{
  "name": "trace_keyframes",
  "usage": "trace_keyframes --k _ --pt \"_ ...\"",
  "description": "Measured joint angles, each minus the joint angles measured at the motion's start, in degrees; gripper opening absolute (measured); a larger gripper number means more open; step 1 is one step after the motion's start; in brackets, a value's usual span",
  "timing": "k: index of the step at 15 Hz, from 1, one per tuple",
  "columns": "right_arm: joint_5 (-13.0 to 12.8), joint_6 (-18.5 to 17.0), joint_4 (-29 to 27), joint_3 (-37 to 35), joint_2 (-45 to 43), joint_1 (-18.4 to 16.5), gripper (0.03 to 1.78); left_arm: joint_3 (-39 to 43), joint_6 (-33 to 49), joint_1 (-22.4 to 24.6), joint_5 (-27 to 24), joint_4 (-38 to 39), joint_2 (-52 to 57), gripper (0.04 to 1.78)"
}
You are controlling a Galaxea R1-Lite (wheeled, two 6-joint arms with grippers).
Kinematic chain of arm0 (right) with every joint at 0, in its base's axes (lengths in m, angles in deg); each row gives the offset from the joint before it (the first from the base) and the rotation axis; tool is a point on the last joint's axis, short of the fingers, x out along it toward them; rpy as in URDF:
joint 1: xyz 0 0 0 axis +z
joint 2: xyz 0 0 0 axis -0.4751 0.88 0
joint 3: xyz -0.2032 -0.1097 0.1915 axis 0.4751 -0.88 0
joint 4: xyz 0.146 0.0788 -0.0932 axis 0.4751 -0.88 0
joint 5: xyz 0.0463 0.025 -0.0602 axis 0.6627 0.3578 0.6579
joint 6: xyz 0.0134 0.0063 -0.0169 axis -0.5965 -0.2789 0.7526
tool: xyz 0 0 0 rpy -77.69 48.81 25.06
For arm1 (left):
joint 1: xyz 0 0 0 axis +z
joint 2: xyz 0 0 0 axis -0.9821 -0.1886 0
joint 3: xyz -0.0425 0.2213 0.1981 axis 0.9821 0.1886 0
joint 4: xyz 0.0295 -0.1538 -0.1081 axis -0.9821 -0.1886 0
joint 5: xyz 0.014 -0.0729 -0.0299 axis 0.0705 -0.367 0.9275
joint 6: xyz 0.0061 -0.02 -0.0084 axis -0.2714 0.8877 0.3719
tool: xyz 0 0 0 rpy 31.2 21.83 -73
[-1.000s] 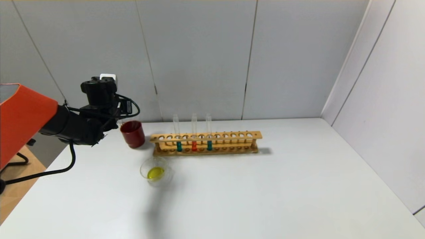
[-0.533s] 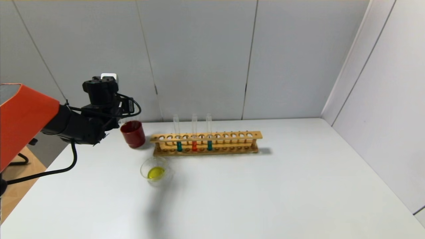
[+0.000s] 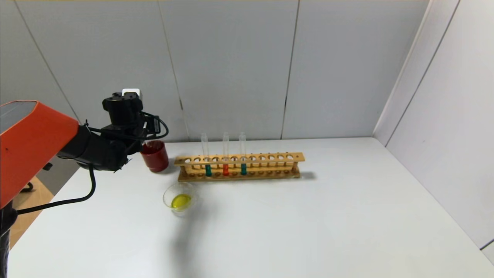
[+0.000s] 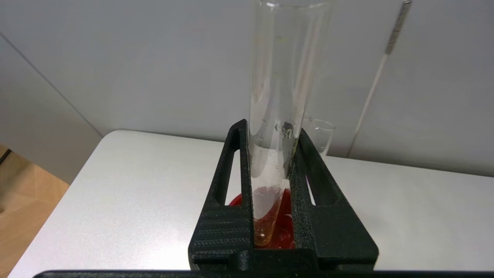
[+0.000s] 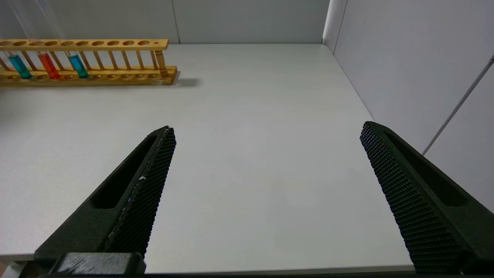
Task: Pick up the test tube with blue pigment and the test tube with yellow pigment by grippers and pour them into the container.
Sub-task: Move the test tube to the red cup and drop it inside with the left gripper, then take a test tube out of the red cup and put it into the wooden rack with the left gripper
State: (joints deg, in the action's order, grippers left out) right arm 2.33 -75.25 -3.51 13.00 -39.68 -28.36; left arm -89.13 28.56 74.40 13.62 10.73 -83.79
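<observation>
My left gripper (image 3: 143,139) (image 4: 270,129) is shut on the test tube with yellow pigment (image 4: 285,69). The tube is upright and almost empty, with only a yellowish trace at its bottom, and its lower end hangs over the dark red cup (image 3: 154,156) (image 4: 283,227). The container (image 3: 166,196) sits in front of the rack with a pool of yellow liquid (image 3: 181,200) in it. Two test tubes with blue pigment (image 3: 208,170) (image 3: 243,169) (image 5: 18,66) (image 5: 78,65) stand in the wooden rack (image 3: 270,157) (image 5: 115,42). My right gripper (image 5: 269,129) is open over bare table, outside the head view.
An orange-red tube (image 3: 225,170) (image 5: 48,65) stands between the two blue ones. The rim of another clear glass tube (image 4: 320,133) shows just beyond my left fingers. Grey walls close the back and right of the white table (image 3: 328,216).
My left arm has shifted a little to the right and lower with the tube, closer over the red cup. Rack, container and right gripper have stayed put.
</observation>
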Motion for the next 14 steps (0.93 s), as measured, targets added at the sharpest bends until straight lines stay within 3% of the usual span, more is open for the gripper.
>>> trace_keyframes --k 4,6,8,11,14 --pt "0.0 0.02 0.0 0.0 0.0 0.0 1.75 -0.17 -0.02 -0.04 0.56 0.68 -1.02 0.35" --pt "0.0 0.02 0.0 0.0 0.0 0.0 1.75 -0.26 -0.35 0.02 0.72 2.72 -1.71 0.48" --pt "-0.02 0.02 0.02 0.0 0.0 0.0 1.75 -0.3 -0.59 -0.06 0.72 4.29 -2.18 0.73" --pt "0.0 0.0 0.0 0.0 0.0 0.0 1.75 -0.11 -0.61 0.0 0.72 4.35 -2.18 1.25" --pt "-0.02 0.02 0.0 0.0 0.0 0.0 1.75 0.2 -0.61 -0.22 0.56 3.83 -0.61 1.61"
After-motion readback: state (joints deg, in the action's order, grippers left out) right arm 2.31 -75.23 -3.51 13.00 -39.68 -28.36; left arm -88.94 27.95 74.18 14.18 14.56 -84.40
